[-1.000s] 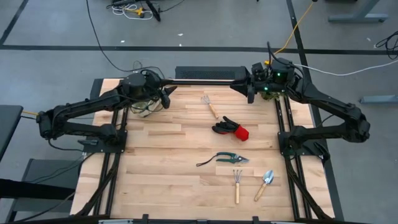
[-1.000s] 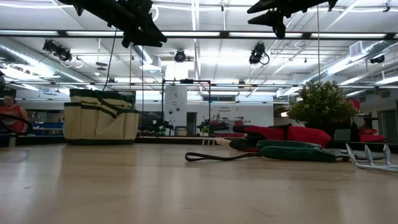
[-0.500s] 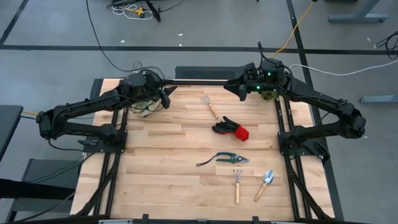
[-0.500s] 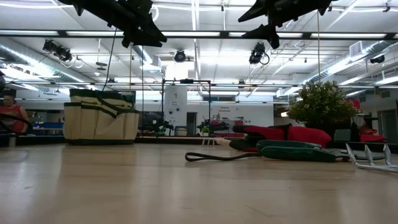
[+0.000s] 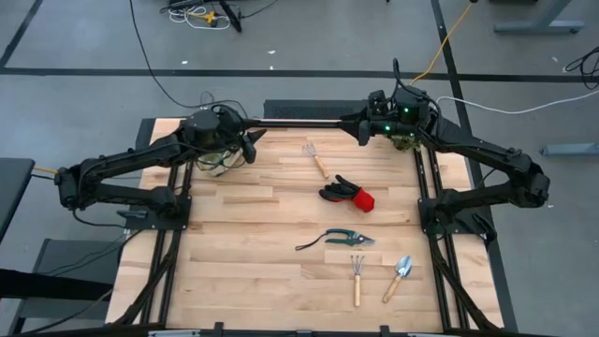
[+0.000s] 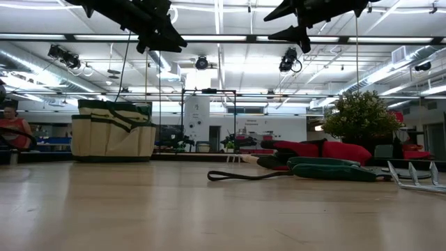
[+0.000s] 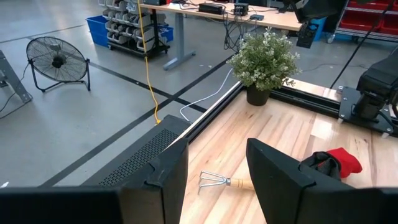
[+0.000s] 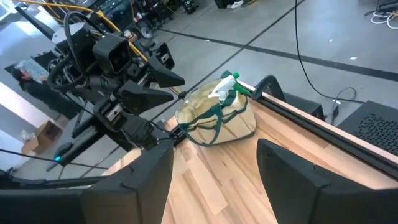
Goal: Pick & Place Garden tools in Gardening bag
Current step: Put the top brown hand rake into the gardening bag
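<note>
The gardening bag [image 8: 217,118], beige with green trim, stands at the far left of the table, a green spray bottle [image 8: 226,87] sticking out of its top. On the boards lie a wooden-handled rake [image 5: 316,159], black-and-red gloves [image 5: 348,194], pruning shears [image 5: 342,239], a fork [image 5: 357,278] and a trowel [image 5: 401,274]. My left gripper [image 5: 251,145] hangs open high over the bag's right side, nothing between its fingers. My right gripper [image 5: 360,129] hangs open high over the far edge, also with nothing between its fingers, and points toward the bag.
A bushy potted plant [image 7: 264,59] stands at the far right corner, under my right arm. Bare boards lie at the table's near left. A person [image 6: 10,125] sits in the room beyond the table.
My right gripper has opened, rolled a little and shifted slightly toward the table's left along the far edge. The left arm and the tools have kept still.
</note>
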`<state>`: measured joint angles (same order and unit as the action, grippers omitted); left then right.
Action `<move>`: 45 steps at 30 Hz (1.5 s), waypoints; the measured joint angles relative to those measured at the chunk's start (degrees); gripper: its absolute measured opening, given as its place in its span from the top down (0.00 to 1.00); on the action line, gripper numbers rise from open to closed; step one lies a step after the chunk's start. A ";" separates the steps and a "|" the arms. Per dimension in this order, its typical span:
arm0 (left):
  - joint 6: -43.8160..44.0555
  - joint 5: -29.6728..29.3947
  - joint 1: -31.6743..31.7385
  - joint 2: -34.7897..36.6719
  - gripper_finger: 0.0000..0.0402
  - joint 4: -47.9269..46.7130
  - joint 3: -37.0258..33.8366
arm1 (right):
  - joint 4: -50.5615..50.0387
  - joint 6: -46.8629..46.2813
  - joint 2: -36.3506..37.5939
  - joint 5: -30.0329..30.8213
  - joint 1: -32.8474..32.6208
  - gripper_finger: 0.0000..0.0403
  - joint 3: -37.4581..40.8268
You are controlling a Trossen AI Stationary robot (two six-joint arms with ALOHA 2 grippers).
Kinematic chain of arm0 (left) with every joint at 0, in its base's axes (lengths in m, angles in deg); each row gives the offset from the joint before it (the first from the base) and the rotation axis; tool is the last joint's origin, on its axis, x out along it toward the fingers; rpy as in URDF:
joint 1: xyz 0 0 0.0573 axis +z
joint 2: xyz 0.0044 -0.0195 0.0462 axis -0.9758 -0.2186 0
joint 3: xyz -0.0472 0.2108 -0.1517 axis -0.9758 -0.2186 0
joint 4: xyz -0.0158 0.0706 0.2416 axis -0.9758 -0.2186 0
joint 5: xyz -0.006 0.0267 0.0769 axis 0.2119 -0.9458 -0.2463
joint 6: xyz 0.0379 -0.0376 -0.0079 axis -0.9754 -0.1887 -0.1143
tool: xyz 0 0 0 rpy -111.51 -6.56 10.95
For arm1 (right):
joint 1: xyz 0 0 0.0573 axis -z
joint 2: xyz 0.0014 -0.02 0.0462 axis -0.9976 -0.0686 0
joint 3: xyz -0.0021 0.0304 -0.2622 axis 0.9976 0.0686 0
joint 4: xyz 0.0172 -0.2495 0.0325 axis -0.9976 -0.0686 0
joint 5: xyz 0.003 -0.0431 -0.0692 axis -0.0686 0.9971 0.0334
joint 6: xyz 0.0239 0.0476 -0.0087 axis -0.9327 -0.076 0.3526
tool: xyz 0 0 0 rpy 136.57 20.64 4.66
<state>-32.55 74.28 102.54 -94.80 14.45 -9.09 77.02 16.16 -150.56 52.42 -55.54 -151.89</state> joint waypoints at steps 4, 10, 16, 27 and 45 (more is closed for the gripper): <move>-0.02 0.00 0.00 0.00 0.57 -0.01 -0.01 | -0.10 -0.59 0.00 0.00 0.00 0.42 -0.36; -0.02 0.00 0.00 0.00 0.57 -0.02 -0.02 | -5.36 4.07 -2.07 0.58 0.00 0.42 -7.66; -0.04 0.00 0.00 0.00 0.57 -0.05 -0.02 | -16.50 9.83 -7.18 1.98 0.00 0.42 -17.40; -0.11 0.00 0.00 0.00 0.57 -0.11 -0.04 | -23.06 12.39 -11.58 3.54 0.02 0.42 -20.72; -0.09 0.06 -0.02 0.04 0.57 -0.10 -0.04 | -31.76 14.37 -22.37 13.42 -2.30 0.42 -20.74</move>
<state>-32.64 74.34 102.52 -94.75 14.35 -9.14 45.26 30.53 -172.92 65.84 -57.84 -172.63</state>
